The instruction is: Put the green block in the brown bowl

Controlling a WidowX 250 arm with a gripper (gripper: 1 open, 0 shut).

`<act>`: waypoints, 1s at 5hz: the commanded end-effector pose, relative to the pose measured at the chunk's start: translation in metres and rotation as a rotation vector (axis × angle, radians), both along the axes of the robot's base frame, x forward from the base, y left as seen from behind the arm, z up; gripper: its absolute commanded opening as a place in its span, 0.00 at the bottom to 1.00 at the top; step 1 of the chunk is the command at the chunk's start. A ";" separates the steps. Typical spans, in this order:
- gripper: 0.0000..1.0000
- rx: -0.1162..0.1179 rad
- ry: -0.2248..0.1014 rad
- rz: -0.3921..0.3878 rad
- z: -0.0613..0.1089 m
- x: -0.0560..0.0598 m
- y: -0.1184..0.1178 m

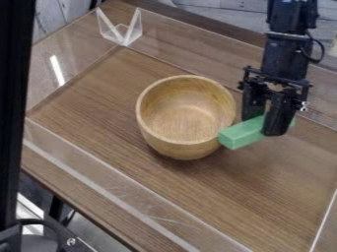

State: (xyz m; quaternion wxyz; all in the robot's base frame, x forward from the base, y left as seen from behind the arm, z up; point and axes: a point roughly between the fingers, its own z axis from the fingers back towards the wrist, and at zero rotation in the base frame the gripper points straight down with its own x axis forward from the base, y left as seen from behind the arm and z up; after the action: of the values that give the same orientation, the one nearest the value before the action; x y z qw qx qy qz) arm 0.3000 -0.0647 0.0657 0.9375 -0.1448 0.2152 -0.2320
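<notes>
One arm reaches down from the upper right of the view, its black claw (273, 116) closed on the upper end of the green block (242, 135). The block hangs tilted, its lower end pointing down and to the left, just beside the outer wall of the brown bowl (156, 133) on the bowl's right side. Whether the block's lower end brushes the bowl's wall or the tabletop (250, 202) cannot be told from this angle. The claw's dark fingers (282, 120) straddle the block's far end, and the claw itself sits close to the bowl's right rim, slightly above it.

The bowl stands upright near the middle of the wood-grain tabletop, its hollow showing pale grain and nothing inside. A low clear wall (93, 167) borders the tabletop along the near and left edges. At the far left corner a small clear angled stand (118, 27) rests against that border, well apart from the bowl and the arm.
</notes>
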 end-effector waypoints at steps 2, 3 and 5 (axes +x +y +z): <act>0.00 0.041 -0.194 0.021 0.073 0.006 0.024; 0.00 0.030 -0.223 0.139 0.073 0.015 0.040; 0.00 0.038 -0.202 0.180 0.048 -0.004 0.052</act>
State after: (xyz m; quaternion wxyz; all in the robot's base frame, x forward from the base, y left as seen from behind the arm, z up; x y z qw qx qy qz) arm 0.2889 -0.0171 0.0869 0.9656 -0.1319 0.1611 -0.1557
